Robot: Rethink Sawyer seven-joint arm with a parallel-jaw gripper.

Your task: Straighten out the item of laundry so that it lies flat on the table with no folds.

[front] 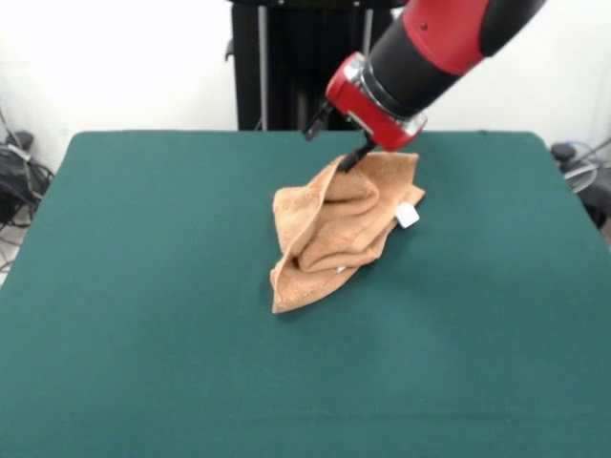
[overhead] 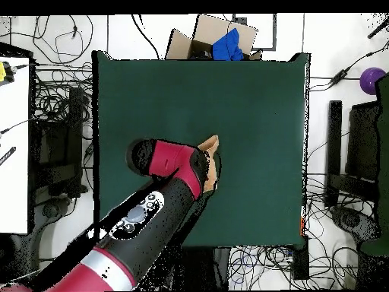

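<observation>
You are looking at a dark green table (front: 143,286) with an orange-tan towel (front: 329,239) sitting a little past its middle, toward the robot's edge. The towel is not lying flat: it is bunching into a folded, ridged heap, with a small white tag (front: 408,216) showing at one side.

The red and black arm is reaching down over the towel's far end, and the gripper (front: 355,156) is meeting the cloth at its topmost fold. You can tell from the front view that it is not pinching the cloth, since the fingers are wide apart.

The relation that matters: the towel's long axis is running from the gripper toward the near edge, slanting toward the near left corner in the front view. So nearly all the cloth is lying on the side away from the robot. Any pull to unfold it would probably need to go back along that axis, toward the robot's edge.

In the overhead view the arm is covering most of the towel (overhead: 210,161).
</observation>
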